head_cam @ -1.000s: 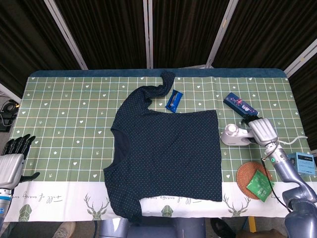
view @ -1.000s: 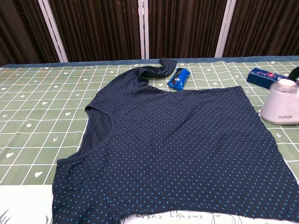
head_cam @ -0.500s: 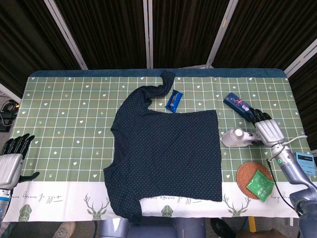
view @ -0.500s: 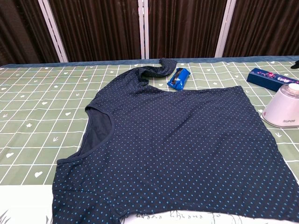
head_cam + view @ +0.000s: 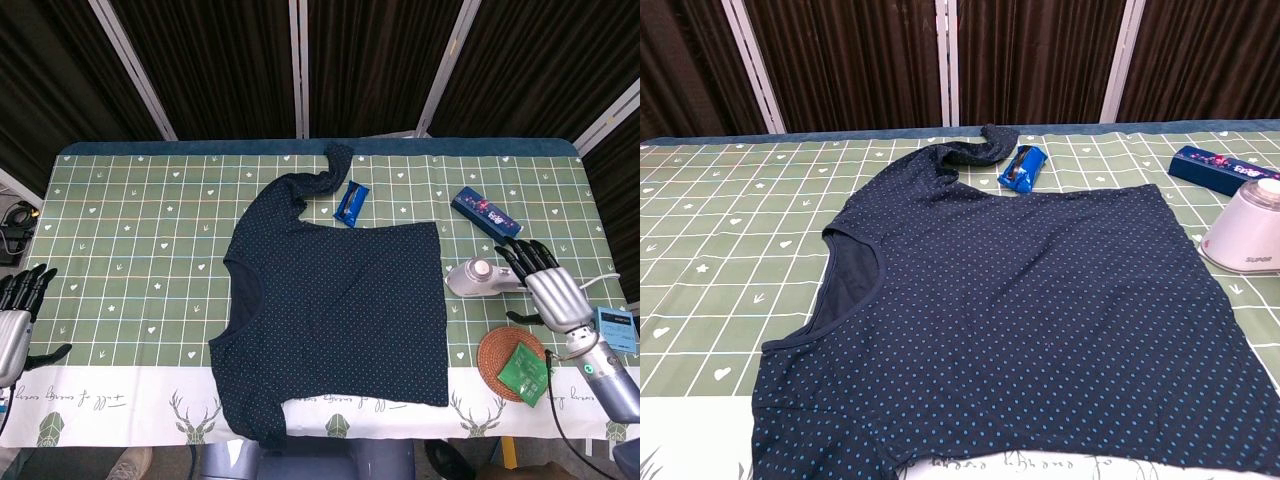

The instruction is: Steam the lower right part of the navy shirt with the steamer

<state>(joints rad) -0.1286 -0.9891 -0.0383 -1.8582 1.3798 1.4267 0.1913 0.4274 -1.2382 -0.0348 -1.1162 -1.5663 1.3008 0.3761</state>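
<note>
The steamer [image 5: 478, 278] is lying on the table [image 5: 140, 230] just right of the shirt [image 5: 340, 320]. The right hand [image 5: 545, 290] is hovering beside it, fingers spread, holding nothing. Judging by this, the step in hand is setting it down; next is smoothing the shirt.

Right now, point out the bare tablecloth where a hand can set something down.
Widest free patch: left of the shirt, out to the tablecloth edge. A narrower strip runs behind the blue packet. Crowded on the right: steamer, blue box, coaster, right hand.

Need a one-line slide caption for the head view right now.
Dark dotted T-shirt spread on the checked table; right hand open beside the white steamer, left hand open at the table's edge.
</note>
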